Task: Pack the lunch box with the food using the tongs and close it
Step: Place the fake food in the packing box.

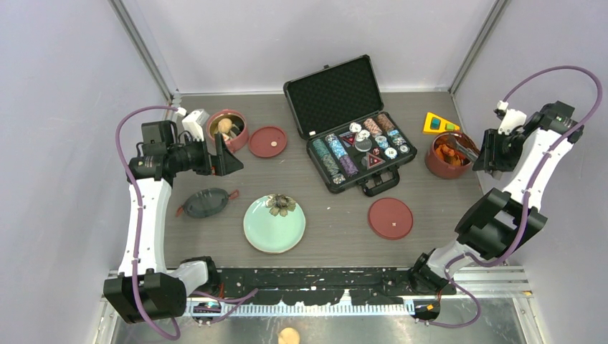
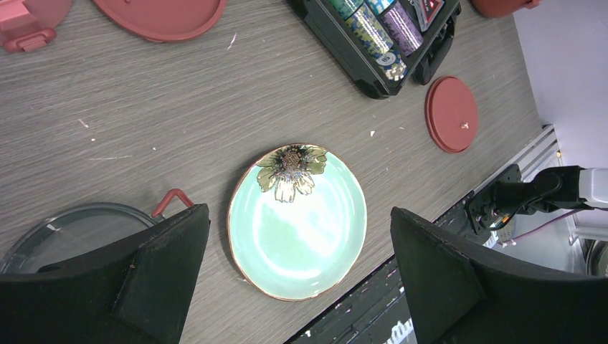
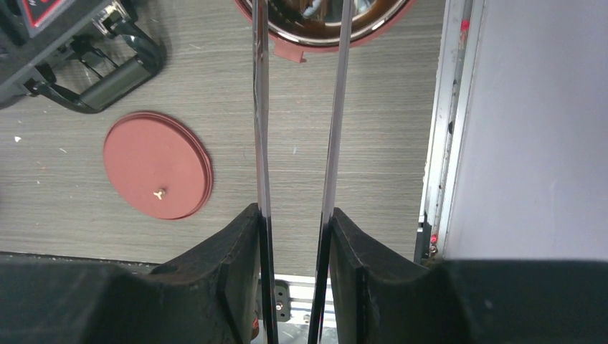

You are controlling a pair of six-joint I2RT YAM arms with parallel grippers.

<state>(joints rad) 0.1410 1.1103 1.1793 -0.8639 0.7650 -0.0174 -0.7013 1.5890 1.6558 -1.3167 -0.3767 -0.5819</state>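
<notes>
Closest in, my right end effector [image 3: 295, 215] is clamped on the tongs [image 3: 259, 107], their two arms pressed against my fingers and reaching up to the right tier [image 1: 448, 154] of the lunch box. On the bench [image 1: 337, 208] the open case [image 1: 344, 122] sits mid-rear, the plate [image 1: 274, 226] lies near my bases, and the left tier [image 1: 228, 129] stands far left with a bun [image 1: 225, 127] inside. The near lid [image 1: 390, 218] and far lid [image 1: 267, 141] lie loose, and the top lid [image 1: 206, 203] is beside the plate. Orange food [image 1: 450, 149] lies in the right tier. My left end effector [image 2: 297, 211] hangs spread wide, holding nothing. I judge packing is near its end. Next I must lift the tongs clear, then lid, stack and clip the tiers.
</notes>
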